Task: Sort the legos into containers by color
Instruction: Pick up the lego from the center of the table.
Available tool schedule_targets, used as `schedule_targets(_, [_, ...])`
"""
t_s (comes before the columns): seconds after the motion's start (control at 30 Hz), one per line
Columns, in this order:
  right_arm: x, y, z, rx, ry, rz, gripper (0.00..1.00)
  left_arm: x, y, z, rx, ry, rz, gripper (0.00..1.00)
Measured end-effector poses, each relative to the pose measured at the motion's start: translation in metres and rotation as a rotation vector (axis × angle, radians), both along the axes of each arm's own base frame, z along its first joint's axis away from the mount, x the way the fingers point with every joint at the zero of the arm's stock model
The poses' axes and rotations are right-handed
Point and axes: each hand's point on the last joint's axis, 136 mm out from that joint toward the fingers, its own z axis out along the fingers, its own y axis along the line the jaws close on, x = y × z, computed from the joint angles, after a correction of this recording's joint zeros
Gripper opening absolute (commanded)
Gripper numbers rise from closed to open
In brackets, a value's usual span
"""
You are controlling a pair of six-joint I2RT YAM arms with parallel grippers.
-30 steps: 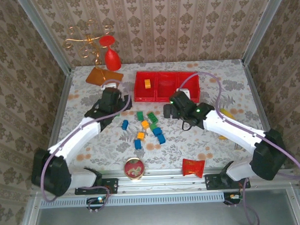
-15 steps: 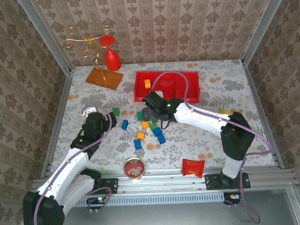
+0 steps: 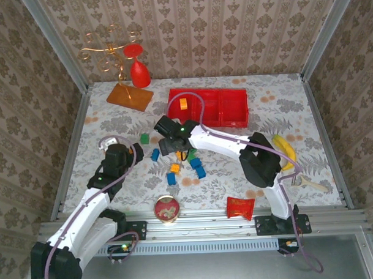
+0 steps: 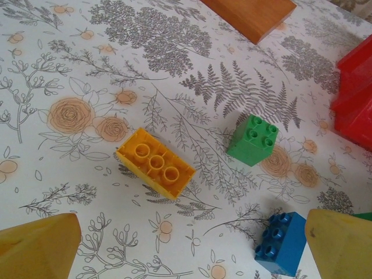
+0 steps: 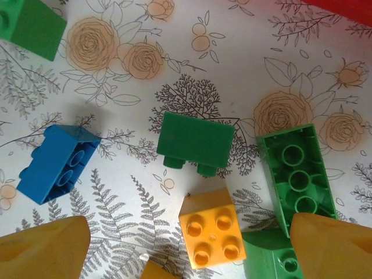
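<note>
Fingers right [image 5: 40, 247]: spread, shifted from containers [image 3: 233, 107] to legos [image 3: 174, 167] | fingers left [image 4: 35, 247]: spread, apparently withdrawn

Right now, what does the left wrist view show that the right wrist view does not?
Left wrist, not right wrist: a yellow lego hollow side up and the orange base. Right wrist, not left wrist: an orange lego, a green lego on its side and a long green lego hollow side up. Both: the floral table cover, a red container edge, a blue lego, another green lego, and an open gripper (left gripper, right gripper); whether the same legos, I cannot tell.
</note>
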Motion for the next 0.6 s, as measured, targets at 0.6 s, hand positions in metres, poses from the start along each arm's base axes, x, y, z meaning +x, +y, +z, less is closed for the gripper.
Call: schedule_targets(0.6, [0.016, 0.017, -0.021, -0.036, 0.020, 0.004, 0.69, 0.002, 0.006, -0.005, -0.034, 0.006, 0.010, 1.00])
